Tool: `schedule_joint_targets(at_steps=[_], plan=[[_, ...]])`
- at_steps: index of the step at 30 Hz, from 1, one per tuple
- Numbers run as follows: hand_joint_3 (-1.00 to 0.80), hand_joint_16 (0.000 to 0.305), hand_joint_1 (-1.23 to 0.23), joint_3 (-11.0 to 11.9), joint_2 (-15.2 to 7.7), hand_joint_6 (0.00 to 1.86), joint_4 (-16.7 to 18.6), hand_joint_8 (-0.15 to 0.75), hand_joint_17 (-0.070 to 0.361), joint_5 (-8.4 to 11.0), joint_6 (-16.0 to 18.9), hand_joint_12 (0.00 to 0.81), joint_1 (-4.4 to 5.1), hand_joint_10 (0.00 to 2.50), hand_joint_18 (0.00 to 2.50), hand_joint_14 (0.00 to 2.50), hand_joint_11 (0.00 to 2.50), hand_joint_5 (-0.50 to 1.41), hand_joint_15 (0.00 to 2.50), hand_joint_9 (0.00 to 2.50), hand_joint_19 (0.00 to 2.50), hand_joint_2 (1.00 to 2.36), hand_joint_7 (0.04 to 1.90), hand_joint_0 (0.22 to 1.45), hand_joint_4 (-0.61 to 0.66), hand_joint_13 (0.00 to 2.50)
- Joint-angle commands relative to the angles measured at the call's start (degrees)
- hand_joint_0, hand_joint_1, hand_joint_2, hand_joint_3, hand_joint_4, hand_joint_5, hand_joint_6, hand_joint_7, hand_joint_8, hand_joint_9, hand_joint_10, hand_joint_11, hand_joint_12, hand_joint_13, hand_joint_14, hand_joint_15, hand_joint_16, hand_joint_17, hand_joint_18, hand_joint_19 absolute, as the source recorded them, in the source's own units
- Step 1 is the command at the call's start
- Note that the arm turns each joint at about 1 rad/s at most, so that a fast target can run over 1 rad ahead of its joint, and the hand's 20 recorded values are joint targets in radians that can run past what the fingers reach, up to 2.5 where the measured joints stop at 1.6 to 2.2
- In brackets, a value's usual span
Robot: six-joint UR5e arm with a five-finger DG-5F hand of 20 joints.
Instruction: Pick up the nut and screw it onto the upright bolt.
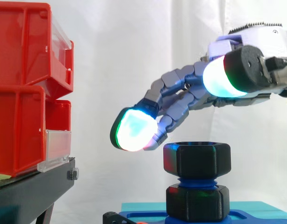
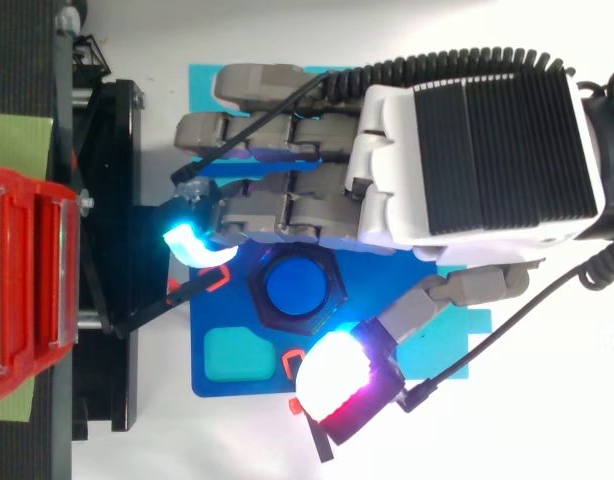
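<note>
Black plastic hexagonal nut (image 1: 197, 161) sits on the upright blue threaded bolt (image 1: 197, 181), with thread showing between it and a lower black hexagonal collar (image 1: 197, 201). Robot hand (image 1: 181, 95) hovers close above, fingers extended, gripping nothing. Judged: placement done, further tightening possibly outstanding

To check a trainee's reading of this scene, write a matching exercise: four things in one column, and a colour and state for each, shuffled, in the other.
Things:
1. upper nut
2. bolt
3. bins
4. hand

Colour and state:
A. red, stacked on the black stand
B. blue, upright
C. open, fingers reaching over the nut, holding nothing
D. black, sitting at the bolt's top

Pairs: 1-D, 2-B, 3-A, 4-C
</note>
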Motion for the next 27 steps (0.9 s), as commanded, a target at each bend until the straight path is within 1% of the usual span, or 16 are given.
schedule_joint_targets(at_steps=[1,4,7,11,15,17,27], plan=[[-0.50,0.039,-0.19,-0.3,0.1,0.50,0.1,0.181,0.088,0.28,0.0,0.325,0.22,0.00,0.00,0.00,0.00,-0.11,0.00,0.15,0.00,1.00,0.78,0.45,0.25,0.11],[-0.50,0.038,-0.19,-0.3,0.1,0.50,-0.3,0.186,0.086,0.37,0.1,0.319,0.39,0.00,0.00,0.00,0.00,-0.10,0.00,0.18,0.00,1.00,0.83,0.46,0.26,0.14],[-0.50,0.038,-0.19,-0.3,0.0,0.50,-0.6,0.193,0.085,0.37,0.5,0.315,0.39,0.00,0.00,0.00,0.00,-0.09,0.00,0.22,0.00,1.00,0.85,0.46,0.27,0.17],[-0.50,0.037,-0.19,-0.3,0.0,0.50,-0.6,0.201,0.083,0.37,0.6,0.315,0.39,0.00,0.00,0.00,0.00,-0.08,0.00,0.27,0.00,1.00,0.93,0.47,0.29,0.20],[-0.50,0.036,-0.19,-0.3,0.0,0.50,-0.6,0.206,0.080,0.37,0.6,0.308,0.74,0.00,0.00,0.00,0.00,-0.07,0.00,0.31,0.00,1.00,1.00,0.47,0.30,0.23],[-0.50,0.035,-0.19,-0.3,0.0,0.50,-0.6,0.212,0.080,0.37,0.6,0.308,0.74,0.00,0.00,0.00,0.00,-0.06,0.00,0.34,0.00,1.00,1.03,0.48,0.30,0.25],[-0.50,0.032,-0.20,-0.4,0.0,0.50,-0.7,0.231,0.071,0.19,1.2,0.291,0.74,0.00,0.09,0.00,0.00,-0.03,0.00,0.44,0.00,1.00,1.18,0.49,0.28,0.35]])
